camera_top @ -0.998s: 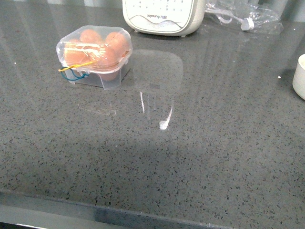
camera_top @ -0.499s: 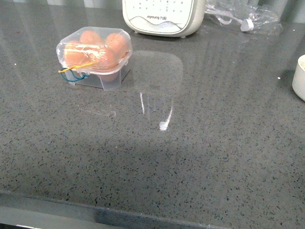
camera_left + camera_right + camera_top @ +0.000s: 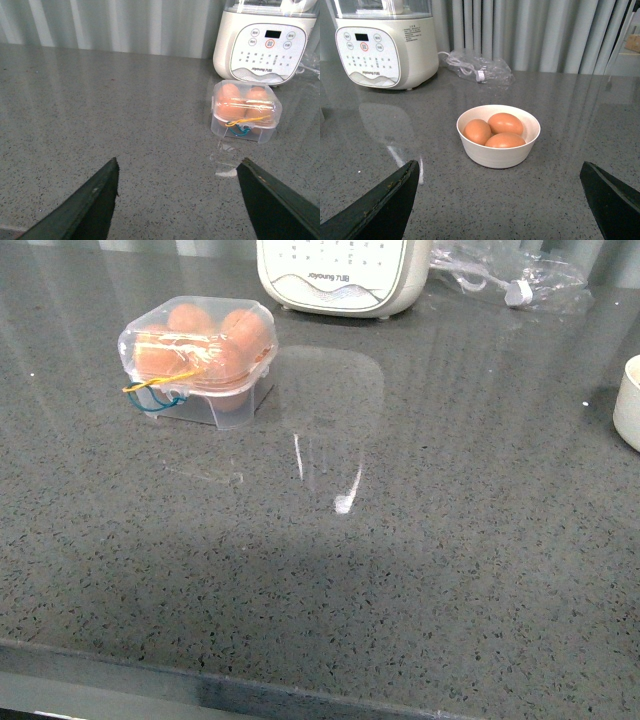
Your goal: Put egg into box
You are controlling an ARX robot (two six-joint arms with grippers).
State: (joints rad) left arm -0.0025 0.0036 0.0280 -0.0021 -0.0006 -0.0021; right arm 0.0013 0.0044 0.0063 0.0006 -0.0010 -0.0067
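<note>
Dark, wedge-shaped fingers frame both wrist views, and in each the jaws stand wide apart with nothing between them. The left gripper (image 3: pixel 177 200) hangs above the bare grey speckled bench (image 3: pixel 420 570), touching nothing; the right gripper (image 3: pixel 500 200) does likewise, spread wide over open stone. Both arms sit back from the things, their cameras looking low and level across the bench; neither arm shows in the front view.

The box (image 3: pixel 198 358) stands toward the far left of the bench in the front view, its clear lid shut over orange-brown eggs, with yellow and blue elastic bands (image 3: pixel 160 390) hanging at its near left corner. The left wrist view also catches the box (image 3: pixel 245 111), just in front of a cream appliance (image 3: pixel 267 42) with a button panel.

Only the right wrist view shows a white bowl (image 3: pixel 498 150) in full, with three eggs inside, touching one another; one egg (image 3: pixel 505 123) lies at the back. The front view catches just the bowl's edge at the right border. Behind the bowl lies a clear plastic bag (image 3: pixel 477 67) with a white cable, beside the appliance.
</note>
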